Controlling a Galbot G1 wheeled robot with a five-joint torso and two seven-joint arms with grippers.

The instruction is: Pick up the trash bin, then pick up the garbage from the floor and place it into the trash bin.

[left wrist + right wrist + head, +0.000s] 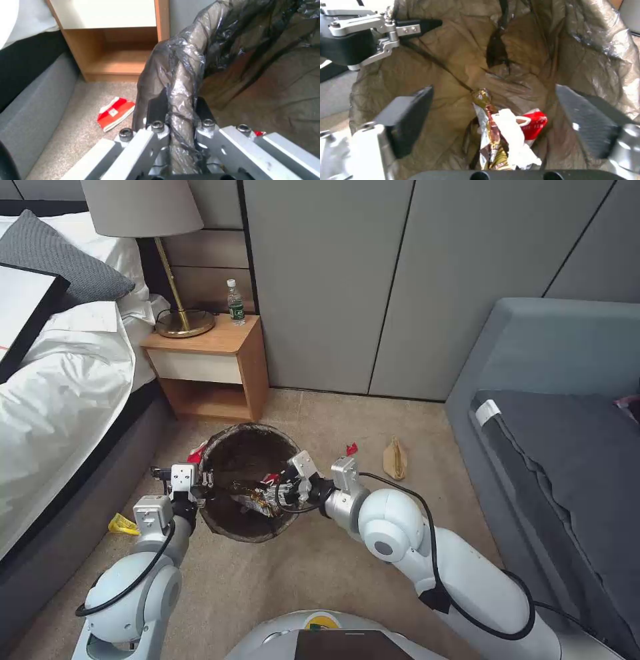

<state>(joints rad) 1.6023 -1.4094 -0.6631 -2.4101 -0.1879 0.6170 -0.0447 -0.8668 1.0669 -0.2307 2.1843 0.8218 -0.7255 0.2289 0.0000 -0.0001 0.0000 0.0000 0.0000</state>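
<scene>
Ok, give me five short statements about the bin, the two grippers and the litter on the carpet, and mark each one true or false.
1. The left gripper is clamped on the bag-covered rim of the round plastic trash bin with its dark brown liner. True.
2. The right gripper is shut on a wrapper. False: it is open above the bin, with crumpled wrappers lying inside.
3. The flattened brown paper bag is in the bin. False: it lies on the carpet.
4. A red-and-white packet lies on the floor beside the bin. True.
5. The clear water bottle lies on the carpet. False: it stands on the nightstand.
</scene>
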